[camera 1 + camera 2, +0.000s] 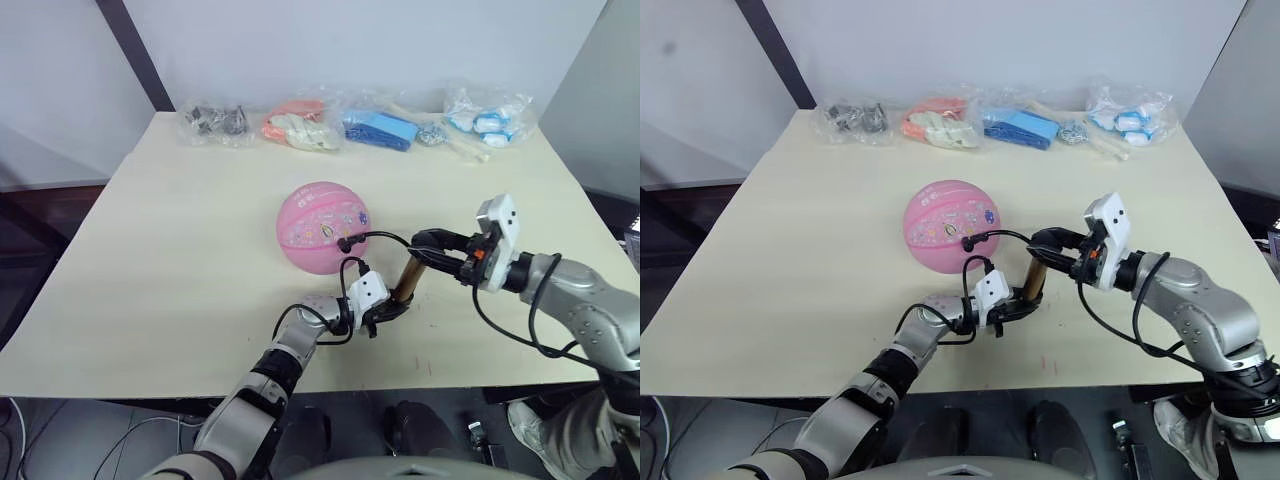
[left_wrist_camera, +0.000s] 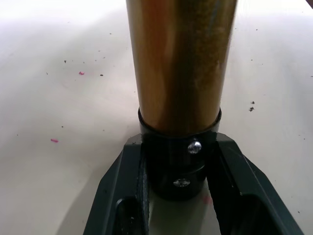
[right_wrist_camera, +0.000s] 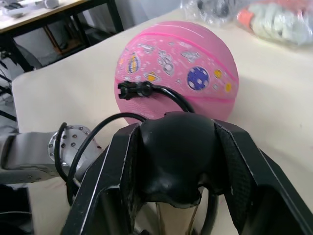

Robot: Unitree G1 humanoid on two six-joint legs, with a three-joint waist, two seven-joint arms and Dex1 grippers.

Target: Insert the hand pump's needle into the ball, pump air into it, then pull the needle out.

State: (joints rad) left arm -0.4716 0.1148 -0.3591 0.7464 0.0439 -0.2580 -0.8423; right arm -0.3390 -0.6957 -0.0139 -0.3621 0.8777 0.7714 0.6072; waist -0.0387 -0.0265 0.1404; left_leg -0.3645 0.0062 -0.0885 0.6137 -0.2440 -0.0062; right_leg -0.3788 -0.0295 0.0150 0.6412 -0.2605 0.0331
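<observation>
Both pairs of fingers are clenched on the pump (image 1: 406,281): the left gripper (image 1: 385,312) clamps its lower black cap and the right gripper (image 1: 430,243) clamps the black knob at the top of the rod.

Left eye view: the ball (image 1: 322,226) sits on the desk (image 1: 170,240) about midway between the side edges, nearer the front edge than the bags. The pump stands tilted just beside the ball, toward the front right corner. Its hose (image 1: 377,237) arches from the pump over to the ball. Four clear bags (image 1: 385,127) line the back edge.

Right eye view: the same layout; the hose's fitting (image 1: 968,242) rests against the ball's near side, so the needle appears already seated, though the pin itself is too small to see.

Left wrist view: the gold barrel (image 2: 180,58) rises from the black cap (image 2: 178,161), squeezed between the two fingers (image 2: 122,196), with the desk close beneath.

Right wrist view: the knob (image 3: 175,154) fills the grip, with the ball and the fitting beyond.

I judge the pumping step to be in hand. Next, the right arm should drive the knob along the barrel's axis and draw it back, while the left holds the base steady so the hose does not tug the needle out.
</observation>
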